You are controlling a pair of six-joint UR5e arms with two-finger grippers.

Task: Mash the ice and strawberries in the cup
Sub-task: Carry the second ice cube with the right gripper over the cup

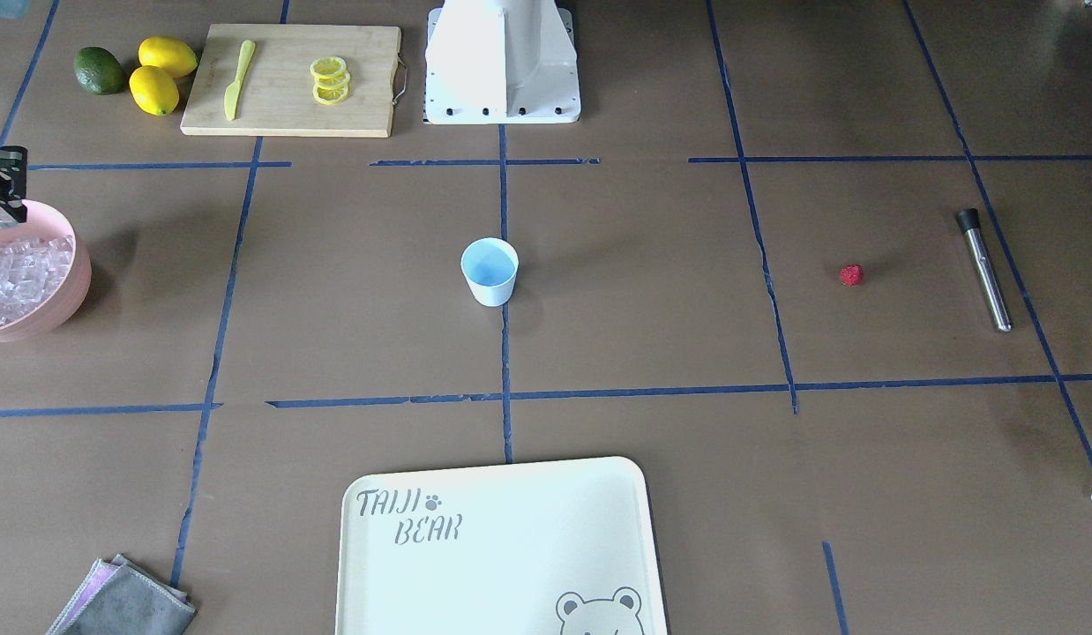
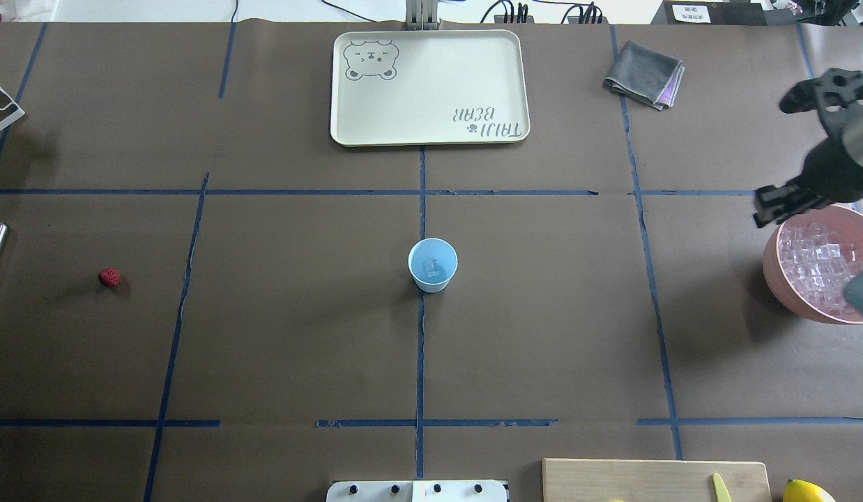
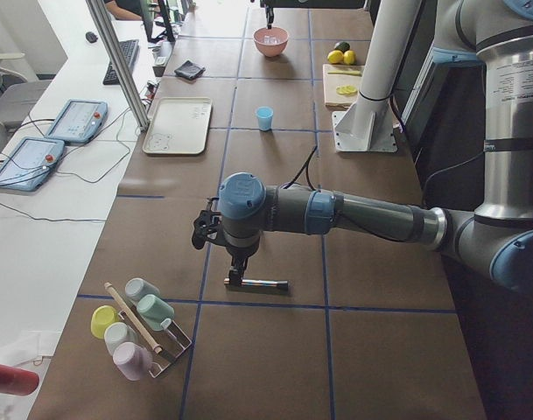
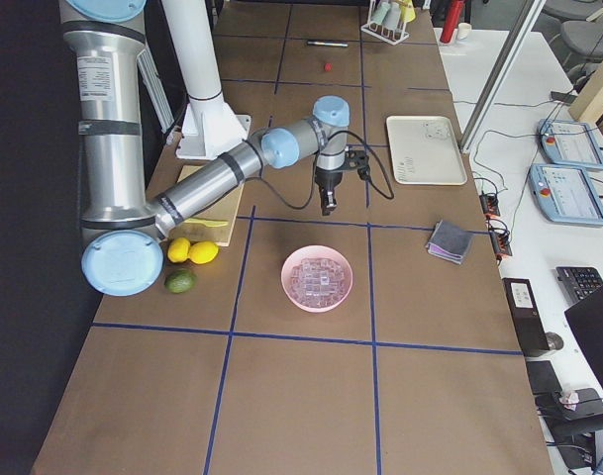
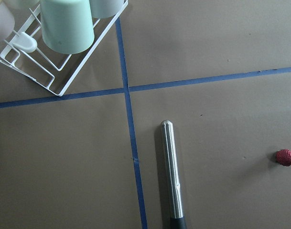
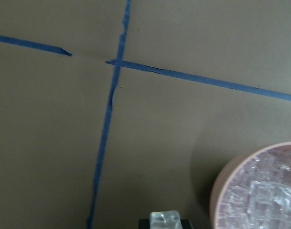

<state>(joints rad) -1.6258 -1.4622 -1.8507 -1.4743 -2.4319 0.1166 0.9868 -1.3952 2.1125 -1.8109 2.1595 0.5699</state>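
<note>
The pale-blue cup [image 2: 432, 264] stands upright at the table's centre, with what looks like one ice cube inside. More ice [image 2: 822, 268] fills the pink bowl [image 2: 776, 275] at the robot's right. My right gripper [image 2: 773, 209] hovers beside the bowl's rim, shut on an ice cube [image 6: 165, 220]. The red strawberry [image 2: 109, 277] lies on the table at the robot's left, next to a steel muddler [image 5: 171, 171]. My left gripper [image 3: 235, 273] hangs over the muddler's end; it shows only in the exterior left view, so I cannot tell if it is open or shut.
A cream tray [image 2: 348, 104] and a grey cloth [image 2: 643, 73] lie at the far side. A cutting board [image 1: 370, 88] with lemon slices and a knife, two lemons and an avocado [image 1: 99, 70] sit near the robot's base. A rack of cups [image 5: 64, 43] stands left of the muddler.
</note>
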